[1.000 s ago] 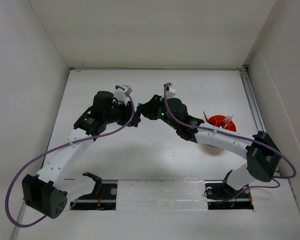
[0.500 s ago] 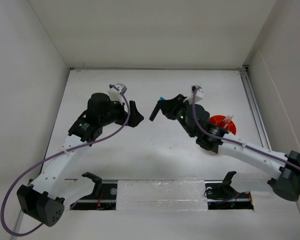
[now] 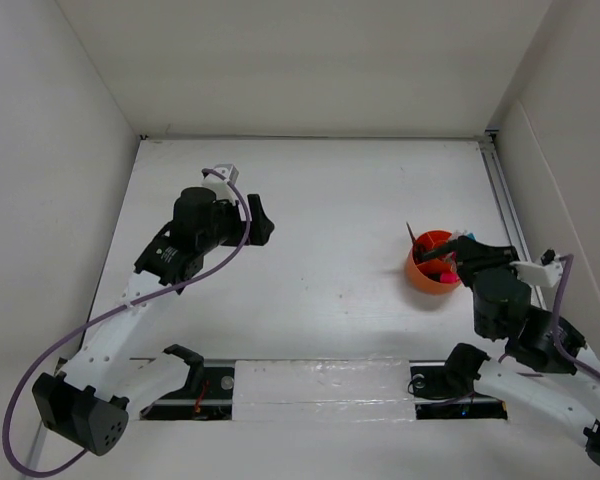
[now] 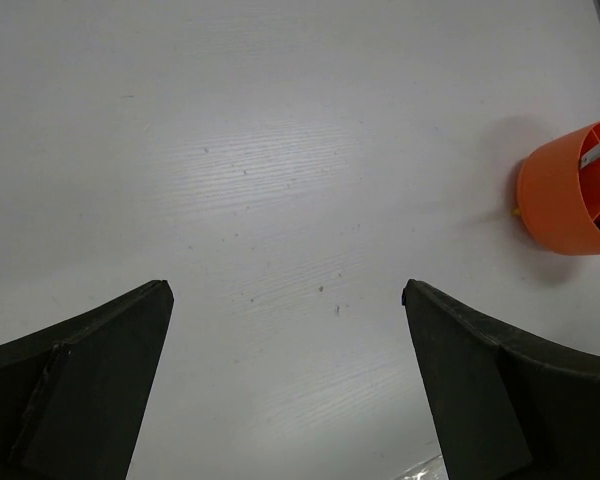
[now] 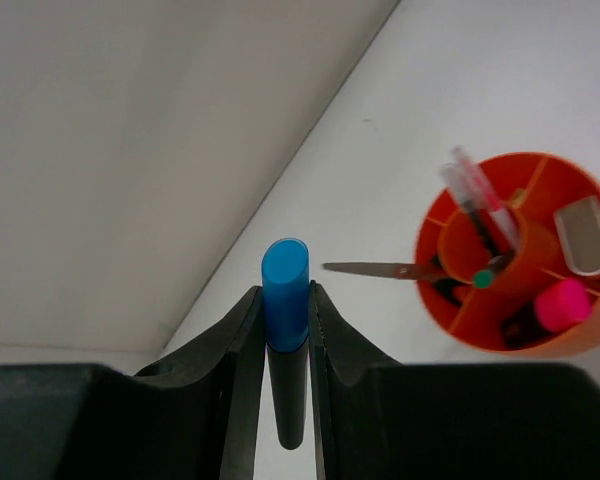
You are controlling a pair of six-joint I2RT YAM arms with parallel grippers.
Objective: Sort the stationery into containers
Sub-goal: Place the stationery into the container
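The right gripper's [image 5: 285, 300] 2 fingers [image 5: 242, 345] pinch a blue-capped marker [image 5: 285, 285]. It stands upright between them, its blue cap gripped and the dark body free.

In the right wrist view the orange cup [image 5: 540, 345] sits at 3 o'clock of the marker, apart from it. Its dividers hold:
- scissors [image 5: 370, 268], with the blade sticking out over the rim toward 9 o'clock
- 2 thin pens [image 5: 475, 190], leaning toward 11 o'clock
- a pink-capped marker [image 5: 562, 303] at 5 o'clock
- a grey-and-white piece [image 5: 583, 233] at 3 o'clock

In the top view this gripper hangs at the cup's 3 o'clock rim. The cup rests on the 3 o'clock side of the white table [image 3: 330, 200].

The left gripper [image 4: 284, 290] has its 2 fingers spread wide with nothing between them, only bare table below. It is over the table's 9 o'clock side, well apart from the cup, which shows at 2 o'clock in the left wrist view.
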